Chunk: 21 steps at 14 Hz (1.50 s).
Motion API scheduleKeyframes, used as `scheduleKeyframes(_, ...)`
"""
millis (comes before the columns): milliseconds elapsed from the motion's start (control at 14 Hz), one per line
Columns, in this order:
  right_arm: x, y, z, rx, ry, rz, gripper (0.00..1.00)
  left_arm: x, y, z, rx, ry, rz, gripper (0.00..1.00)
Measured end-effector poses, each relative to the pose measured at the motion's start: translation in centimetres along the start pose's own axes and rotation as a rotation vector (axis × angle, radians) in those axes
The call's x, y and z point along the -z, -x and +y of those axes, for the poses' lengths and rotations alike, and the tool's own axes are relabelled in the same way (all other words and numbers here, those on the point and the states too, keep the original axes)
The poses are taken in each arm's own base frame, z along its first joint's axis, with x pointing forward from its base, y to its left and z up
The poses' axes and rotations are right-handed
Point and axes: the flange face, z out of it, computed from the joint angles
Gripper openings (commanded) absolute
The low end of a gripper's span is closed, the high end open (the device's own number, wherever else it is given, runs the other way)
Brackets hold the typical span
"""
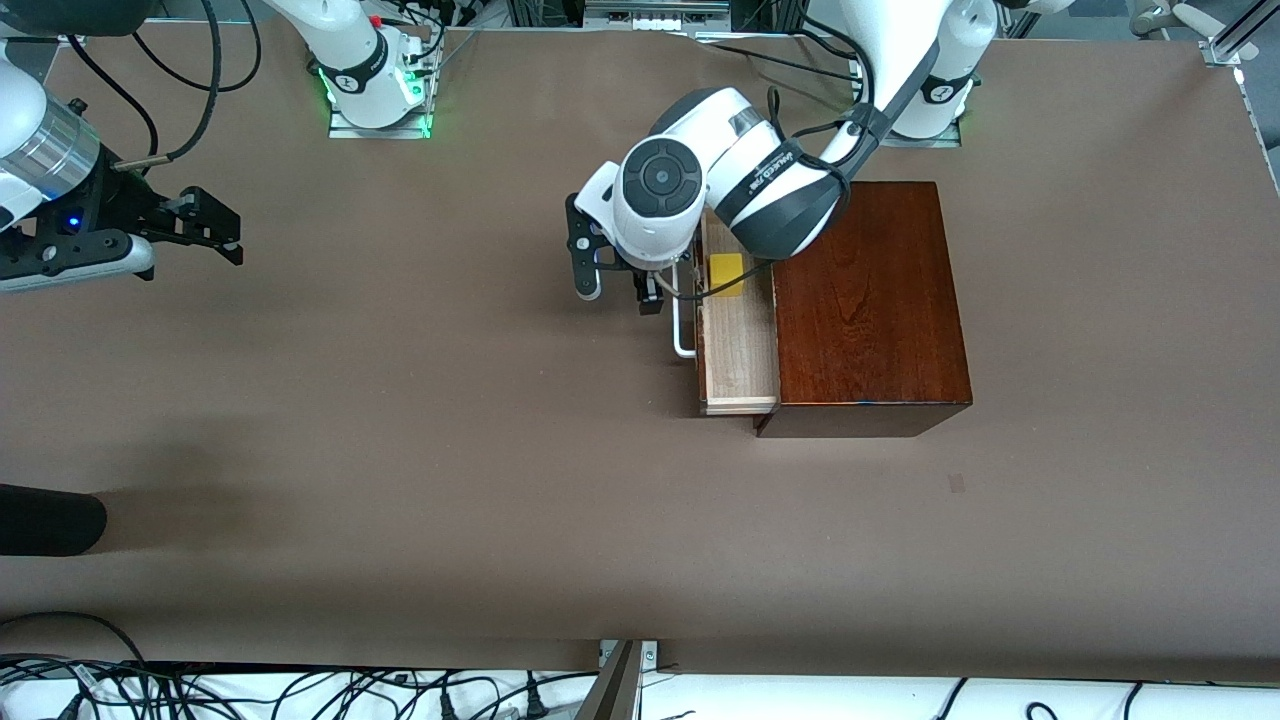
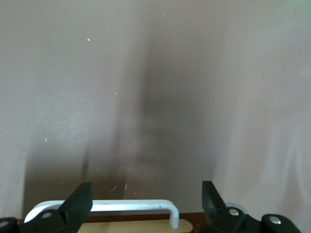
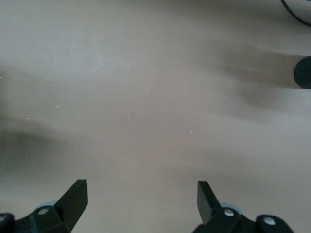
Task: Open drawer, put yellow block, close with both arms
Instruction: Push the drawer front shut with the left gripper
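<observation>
1. The box [image 1: 870,300] sits on the worktop [image 1: 400,450] toward the left arm's end; its drawer [image 1: 738,350] is pulled out, pale wood inside, white handle [image 1: 682,325] in front.
2. Opening and placing look done: the yellow block [image 1: 726,274], a small bright cube, lies in the drawer. Closing remains.
3. The left hand [image 1: 618,290] hovers open just in front of the handle, gripping nothing.
4. The right hand [image 1: 215,232] waits open and empty at the right arm's end.

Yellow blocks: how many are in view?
1. The yellow block lies in the open drawer, partly under the left arm's wrist; that arm may hide more of the tray.
</observation>
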Motion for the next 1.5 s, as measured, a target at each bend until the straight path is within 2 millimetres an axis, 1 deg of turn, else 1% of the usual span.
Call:
scheduleKeyframes(286, 0.1, -0.1, 0.3, 0.000, 0.042, -0.001, 1.00, -4.9, 0.6, -1.1, -0.041, -0.036, -0.126, 1.00)
scheduleKeyframes(429, 0.3, -0.2, 0.3, -0.004, 0.043, 0.004, 1.00, -6.1, 0.2, -0.9, -0.078, -0.080, -0.168, 1.00)
scheduleKeyframes(643, 0.4, -0.3, 0.3, -0.009, 0.043, 0.007, 1.00, -6.5, 0.0, -0.9, -0.155, -0.121, -0.210, 1.00)
scheduleKeyframes(1071, 0.2, -0.3, 0.6, -0.018, 0.043, 0.003, 1.00, -6.6, 0.5, -1.7, -0.299, -0.110, -0.227, 1.00)
scheduleKeyframes(1500, 0.1, -0.4, 1.0, -0.024, 0.043, -0.001, 1.00, -6.2, 1.2, -2.3, -0.317, -0.095, -0.230, 1.00)
